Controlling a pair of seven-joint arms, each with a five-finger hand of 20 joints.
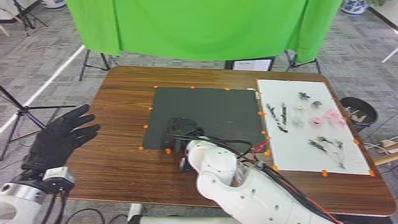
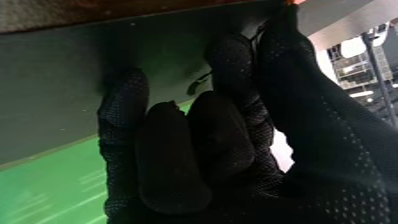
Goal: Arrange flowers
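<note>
Right hand: over the black mat (image 1: 233,107), toward its near left part; the hand (image 1: 185,128) has its thumb and a finger drawn together.
In its grip: a thin dark sprig (image 2: 199,83), a narrow strand with a small curved end beside the fingers in the right wrist view; its kind I cannot tell.
Black mat: flat on the brown table (image 1: 115,172), with orange tabs along its borders.
White board: lies right of the mat, with orange tabs at its edges; the board (image 1: 277,89) carries the flower pieces.
Board, mat side: two slender dark stems (image 1: 283,114), side by side, lengthwise.
Board, middle: small grey flowers (image 1: 316,104) and pale flowers (image 1: 298,121), loosely spaced.
Board, outer side: pink flowers (image 1: 334,117), close to the right edge.
Board, near half: thin branching stems (image 1: 336,155), spread apart.
Left hand: at the table's left edge, well apart from the mat; the left hand (image 1: 55,139) is open, fingers extended, holding nothing.
Beyond the table: a green cloth (image 1: 200,30) hangs at the far side; a black bin (image 1: 358,109) stands off the right edge.
</note>
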